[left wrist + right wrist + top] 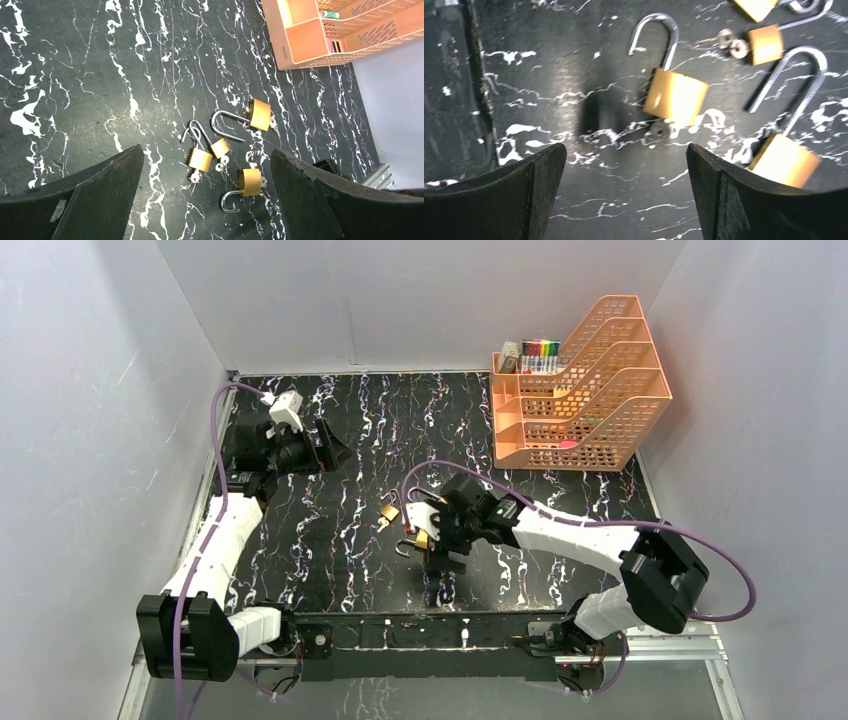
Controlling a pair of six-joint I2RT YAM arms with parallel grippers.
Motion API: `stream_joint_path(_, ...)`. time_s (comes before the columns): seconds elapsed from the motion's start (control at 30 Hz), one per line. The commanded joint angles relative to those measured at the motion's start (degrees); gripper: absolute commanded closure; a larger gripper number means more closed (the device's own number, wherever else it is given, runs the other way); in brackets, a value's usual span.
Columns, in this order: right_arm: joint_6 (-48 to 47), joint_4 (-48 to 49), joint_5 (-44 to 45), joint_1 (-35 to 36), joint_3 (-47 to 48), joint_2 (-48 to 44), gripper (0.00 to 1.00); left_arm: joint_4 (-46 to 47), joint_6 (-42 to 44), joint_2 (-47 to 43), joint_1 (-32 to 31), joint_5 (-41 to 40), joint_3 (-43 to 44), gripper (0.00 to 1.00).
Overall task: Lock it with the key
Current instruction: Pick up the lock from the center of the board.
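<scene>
Black marbled table [400,410] inside white walls [400,300]; left pincer [206,154] and right pincer [624,149] both gape empty.

walls [400,300]: plain white | tabletop [330,530]: blk marble w/ white veins | orange rack [580,400] back-right

White links [215,540] w/ blk joints [660,580], purple cables [747,585], blk fingers [95,200]

Four brass padlocks [220,148] are lying flat in a tight cluster near the middle of the black marbled table [340,440]. The nearest padlock [675,96] is lying with its short shackle swung open and a key [659,128] sticking from its base. The long-shackled padlock [784,159] beside it is also lying open.
</scene>
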Motion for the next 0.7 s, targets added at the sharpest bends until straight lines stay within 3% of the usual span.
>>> stream_joint_path(0.0, -6.9, 6.5, -8.7, -4.7, 5.1, 2.8, 0.01, 1.4, -0.6, -0.5, 0.3, 3.5, -0.9, 0.02)
stream_joint_path(0.2, -2.6, 5.5, -5.8, -6.1, 13.0, 13.8, 0.02, 0.9, -0.1, -0.3, 0.3, 3.7, -0.9, 0.02)
stream_joint_path(0.33, 0.1, 3.4, -8.3, -6.1, 16.2, 18.2, 0.02, 0.9, -0.1, -0.3, 0.3, 4.0, -1.0, 0.02)
stream_joint_path(0.53, 6.9, 6.2, -9.9, -6.1, 13.9, 18.0, 0.05, 1.0, -0.1, -0.2, 0.3, 4.3, -1.0, 0.02)
stream_joint_path(0.67, 11.9, 10.9, -5.9, -5.9, 10.0, 16.9, 0.09, 1.2, -0.4, 0.0, 0.3, 4.9, -1.1, 0.02)
